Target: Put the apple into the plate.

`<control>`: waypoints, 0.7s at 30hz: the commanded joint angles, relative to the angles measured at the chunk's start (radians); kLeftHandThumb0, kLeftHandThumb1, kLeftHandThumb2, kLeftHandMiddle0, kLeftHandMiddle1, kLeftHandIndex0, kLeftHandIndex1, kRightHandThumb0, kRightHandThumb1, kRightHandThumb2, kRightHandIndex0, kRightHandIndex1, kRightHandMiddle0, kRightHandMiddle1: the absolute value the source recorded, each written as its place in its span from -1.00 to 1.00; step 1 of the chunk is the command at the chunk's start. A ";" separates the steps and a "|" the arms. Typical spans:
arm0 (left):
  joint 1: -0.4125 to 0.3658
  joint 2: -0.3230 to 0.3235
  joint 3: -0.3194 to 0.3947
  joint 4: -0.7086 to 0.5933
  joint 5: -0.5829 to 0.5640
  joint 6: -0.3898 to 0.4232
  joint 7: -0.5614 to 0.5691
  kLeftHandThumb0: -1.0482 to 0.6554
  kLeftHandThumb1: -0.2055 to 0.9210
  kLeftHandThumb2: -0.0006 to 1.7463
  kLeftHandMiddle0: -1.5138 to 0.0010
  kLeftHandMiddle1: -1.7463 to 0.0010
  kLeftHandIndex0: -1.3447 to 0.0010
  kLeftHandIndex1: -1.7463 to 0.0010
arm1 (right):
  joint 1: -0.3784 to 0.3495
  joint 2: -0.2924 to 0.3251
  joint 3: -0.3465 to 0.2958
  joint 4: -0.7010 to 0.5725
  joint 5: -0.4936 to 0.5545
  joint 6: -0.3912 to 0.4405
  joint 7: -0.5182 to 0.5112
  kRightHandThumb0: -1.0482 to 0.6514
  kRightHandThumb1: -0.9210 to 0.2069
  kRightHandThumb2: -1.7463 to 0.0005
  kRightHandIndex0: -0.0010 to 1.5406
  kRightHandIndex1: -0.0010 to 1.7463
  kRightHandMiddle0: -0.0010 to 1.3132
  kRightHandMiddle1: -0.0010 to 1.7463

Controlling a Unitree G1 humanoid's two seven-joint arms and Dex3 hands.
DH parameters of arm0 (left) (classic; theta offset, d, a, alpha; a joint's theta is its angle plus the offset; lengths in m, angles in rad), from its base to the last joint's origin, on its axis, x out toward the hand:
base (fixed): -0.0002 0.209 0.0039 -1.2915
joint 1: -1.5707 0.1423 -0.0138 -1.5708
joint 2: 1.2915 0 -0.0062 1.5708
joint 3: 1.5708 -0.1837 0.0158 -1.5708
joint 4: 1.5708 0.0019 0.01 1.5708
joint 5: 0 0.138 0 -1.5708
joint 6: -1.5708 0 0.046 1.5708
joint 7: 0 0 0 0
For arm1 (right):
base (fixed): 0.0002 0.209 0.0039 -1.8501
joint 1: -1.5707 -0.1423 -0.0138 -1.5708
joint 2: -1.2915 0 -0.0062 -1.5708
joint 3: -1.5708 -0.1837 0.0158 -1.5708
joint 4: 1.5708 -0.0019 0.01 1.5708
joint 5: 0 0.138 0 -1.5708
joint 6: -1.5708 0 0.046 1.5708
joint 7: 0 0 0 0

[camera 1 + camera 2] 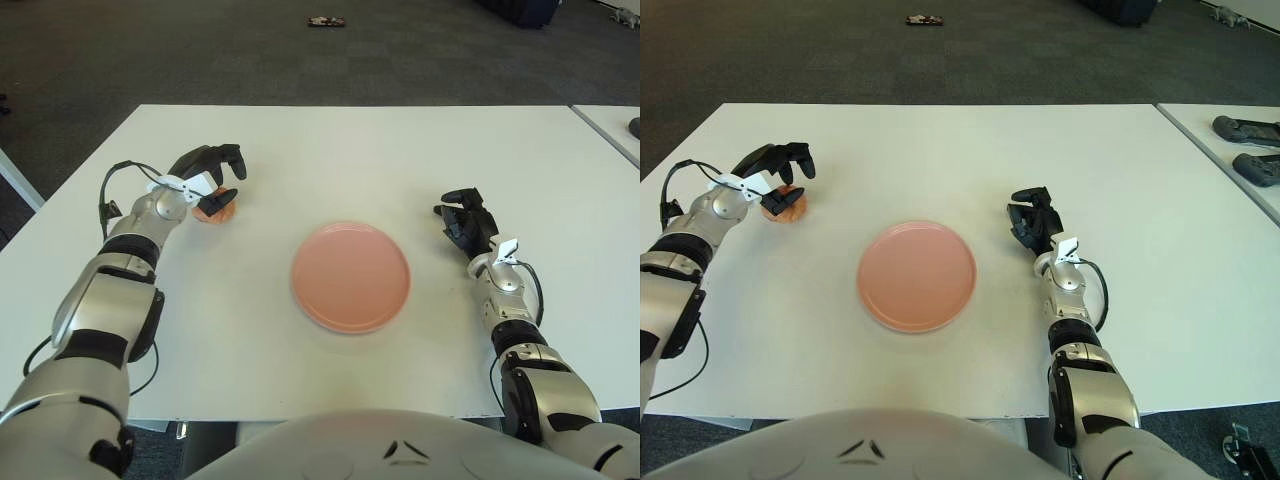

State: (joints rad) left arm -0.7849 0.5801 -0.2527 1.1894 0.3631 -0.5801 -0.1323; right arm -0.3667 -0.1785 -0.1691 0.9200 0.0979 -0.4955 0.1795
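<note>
The apple [216, 208], reddish orange, sits on the white table [400, 160] at the left, well to the left of the pink plate [351, 277]. My left hand [222, 178] arches over the apple with its fingers [792, 154] lifted clear above the fruit. The thumb lies across the apple's top, and the hand hides part of the fruit. The plate holds nothing and lies flat in the middle of the table. My right hand [465, 222] shows to the right of the plate, fingers relaxed and holding nothing.
A second table [1240, 190] stands apart at the right and carries two black controllers [1245, 128]. A small dark object [326, 21] lies on the carpet beyond the far edge. A black cable [108, 195] loops off my left wrist.
</note>
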 commanded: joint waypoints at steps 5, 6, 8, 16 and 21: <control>-0.054 0.129 -0.091 -0.045 0.099 0.093 -0.287 -0.71 0.71 -0.45 0.91 0.12 0.92 0.18 | 0.054 0.008 0.001 0.049 -0.002 0.067 -0.001 -0.18 -1.00 0.46 -0.55 0.41 -0.62 0.94; -0.056 0.135 -0.094 -0.046 0.107 0.092 -0.276 -0.77 0.77 -0.53 0.94 0.36 0.95 0.36 | 0.054 0.007 0.001 0.049 -0.001 0.067 -0.001 -0.18 -1.00 0.46 -0.55 0.41 -0.62 0.94; -0.052 0.144 -0.090 -0.057 0.115 0.084 -0.249 -0.86 0.82 -0.63 0.98 0.74 0.98 0.65 | 0.054 0.007 0.001 0.049 -0.001 0.067 -0.001 -0.18 -1.00 0.46 -0.55 0.41 -0.62 0.94; -0.018 0.143 -0.042 -0.086 0.103 0.044 -0.097 -0.97 0.74 -0.75 1.00 0.99 1.00 0.98 | 0.052 0.008 0.001 0.051 -0.002 0.068 -0.003 -0.18 -1.00 0.46 -0.55 0.41 -0.62 0.94; 0.005 0.111 0.031 -0.078 0.029 0.036 -0.049 -0.99 0.69 -0.78 1.00 1.00 1.00 1.00 | 0.049 0.007 0.001 0.054 -0.001 0.069 -0.003 -0.18 -1.00 0.46 -0.55 0.41 -0.62 0.94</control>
State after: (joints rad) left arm -0.7940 0.7177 -0.2605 1.1149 0.4327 -0.5337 -0.2147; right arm -0.3607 -0.1831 -0.1696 0.9286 0.0985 -0.4832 0.1755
